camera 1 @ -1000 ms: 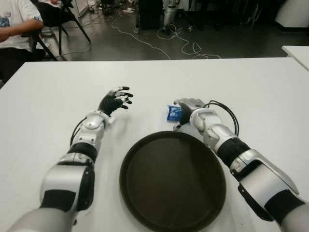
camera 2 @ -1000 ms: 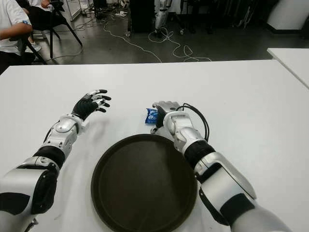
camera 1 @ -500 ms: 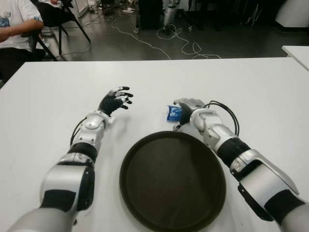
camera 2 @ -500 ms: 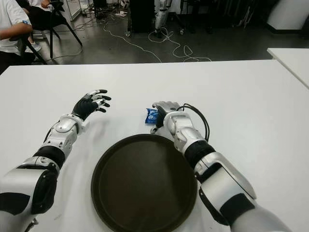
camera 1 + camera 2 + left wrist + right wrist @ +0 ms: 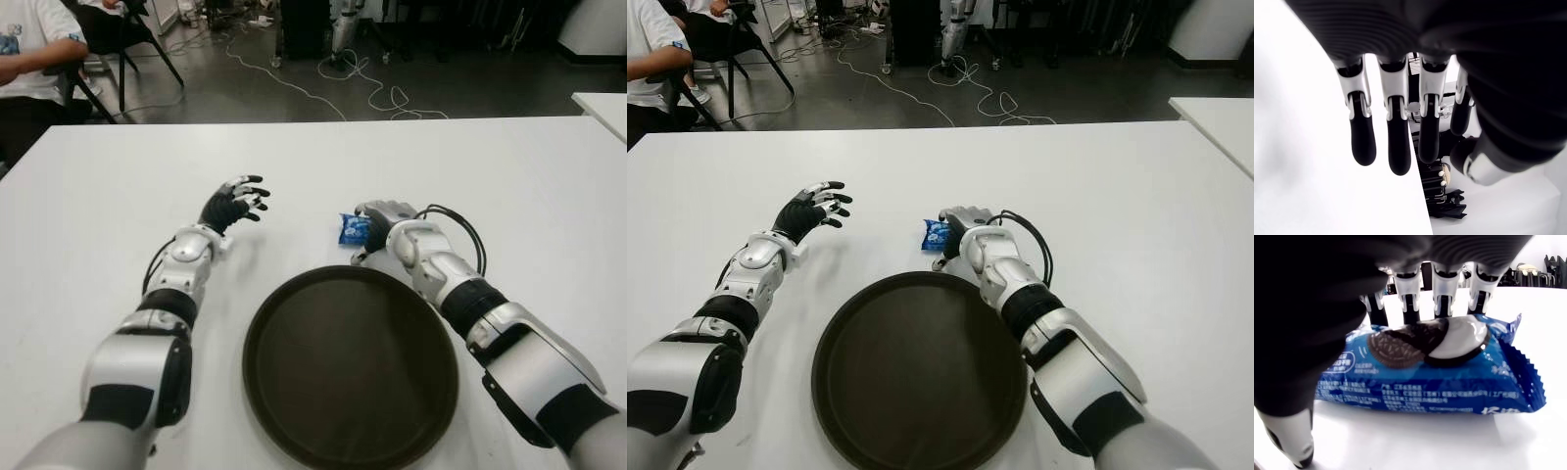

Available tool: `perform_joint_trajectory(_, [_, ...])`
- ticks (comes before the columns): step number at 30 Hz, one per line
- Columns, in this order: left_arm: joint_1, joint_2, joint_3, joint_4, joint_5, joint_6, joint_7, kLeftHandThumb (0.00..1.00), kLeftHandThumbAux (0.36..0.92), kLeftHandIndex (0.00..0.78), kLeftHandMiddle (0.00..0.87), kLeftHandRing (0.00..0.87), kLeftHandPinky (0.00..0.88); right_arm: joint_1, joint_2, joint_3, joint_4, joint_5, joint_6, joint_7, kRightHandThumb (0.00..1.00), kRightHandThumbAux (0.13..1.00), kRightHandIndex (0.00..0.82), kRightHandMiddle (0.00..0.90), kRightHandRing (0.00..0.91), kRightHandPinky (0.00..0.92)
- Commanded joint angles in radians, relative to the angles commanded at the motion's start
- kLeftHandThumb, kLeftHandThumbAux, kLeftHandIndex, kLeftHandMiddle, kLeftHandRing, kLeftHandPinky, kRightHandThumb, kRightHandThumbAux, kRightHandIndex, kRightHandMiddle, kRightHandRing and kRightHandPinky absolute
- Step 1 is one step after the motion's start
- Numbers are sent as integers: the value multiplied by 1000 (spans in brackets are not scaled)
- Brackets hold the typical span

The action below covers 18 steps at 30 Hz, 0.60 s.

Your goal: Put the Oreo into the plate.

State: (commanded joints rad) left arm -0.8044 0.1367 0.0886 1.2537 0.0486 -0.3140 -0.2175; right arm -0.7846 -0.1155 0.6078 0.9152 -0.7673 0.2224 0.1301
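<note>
On the counter (image 5: 509, 186) beyond the plate (image 5: 350, 364): Oreo (image 5: 1430, 367) packet, light, crinkly, likely slippery and crushable; right hand (image 5: 384, 221) fingers cupped behind, thumb near side, not clamped; left hand (image 5: 233, 204) open.

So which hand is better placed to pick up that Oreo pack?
The right hand: its fingers already reach around the Oreo pack, just beyond the plate. The left hand shows open, farther left.

Evenly lit from overhead; white flat bench (image 5: 509, 166) glaring, blown out in wrist views; soft shadows; dim upper background.
</note>
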Motion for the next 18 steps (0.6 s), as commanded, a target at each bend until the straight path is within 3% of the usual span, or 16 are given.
perform_joint_trajectory(10, [3,2,1,-4,-3,-6,-6,513,664,234,337,387,438,-11,-25,38,-6,-28,1,48,0,725,228,254,283,326])
perform_joint_trajectory(18, [6,1,8,-6,-11,-14,-18,513,658,238,340,389,434,-13,-35,66,-7,-47,8,3,0,748,282,279,310,365])
